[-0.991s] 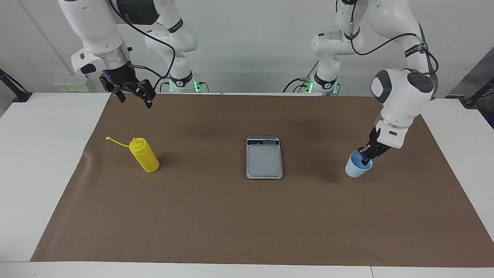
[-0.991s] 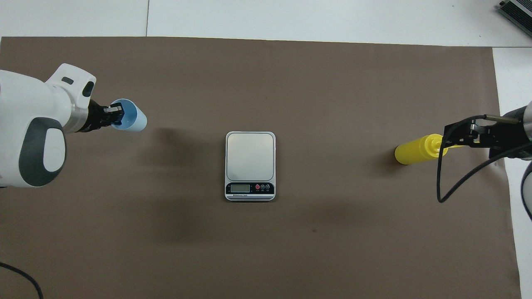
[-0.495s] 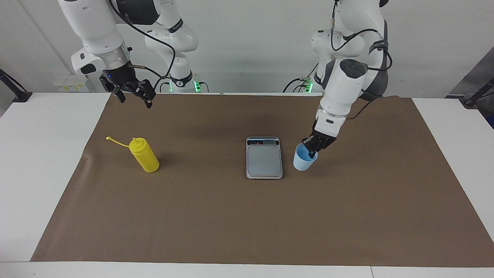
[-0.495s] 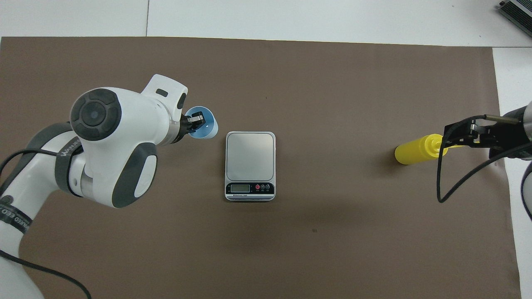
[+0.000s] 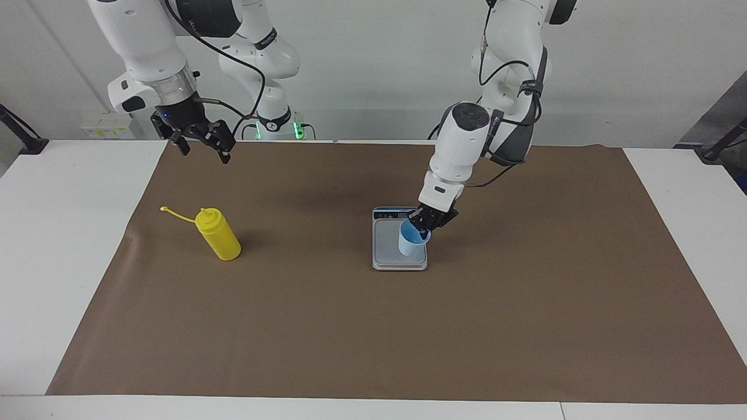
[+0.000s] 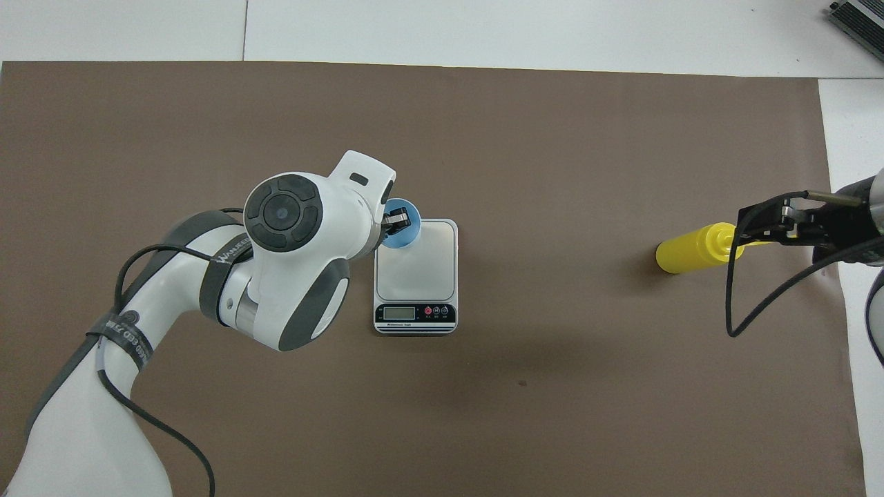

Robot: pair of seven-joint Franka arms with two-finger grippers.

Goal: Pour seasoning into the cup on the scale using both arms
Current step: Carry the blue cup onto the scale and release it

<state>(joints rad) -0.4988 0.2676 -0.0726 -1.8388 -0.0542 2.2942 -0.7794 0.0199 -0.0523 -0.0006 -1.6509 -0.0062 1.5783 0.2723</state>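
i am partway through the first step: getting the cup (image 5: 412, 240) onto the scale (image 5: 400, 239). my left gripper (image 5: 428, 221) pinches the cup by its rim, one finger inside and one outside, and holds it tilted over the corner of the weighing plate that lies toward the left arm's end of the table. from the facing view i cannot tell whether the cup's base touches the plate or hangs just above it. the scale sits near the middle of the brown mat (image 5: 525, 326), well apart from every edge of the counter, with its display strip on the edge toward the robots.

the seasoning (image 5: 218, 234) stands upright near the mat's edge at the right arm's end, its cap strap trailing off the nozzle. my right gripper (image 5: 201, 139) waits in the air above the bottle, with its fingers spread and holding nothing.

next, i judge, i need to level the cup, bring it more toward the plate's centre, set it flat and let go, since a tilted release could tip it. then the right arm can go for the bottle.

a second ago the cup was near the mat's edge at the left arm's end; half a second ago it was just beside the scale. the right gripper, bottle and scale are unchanged.
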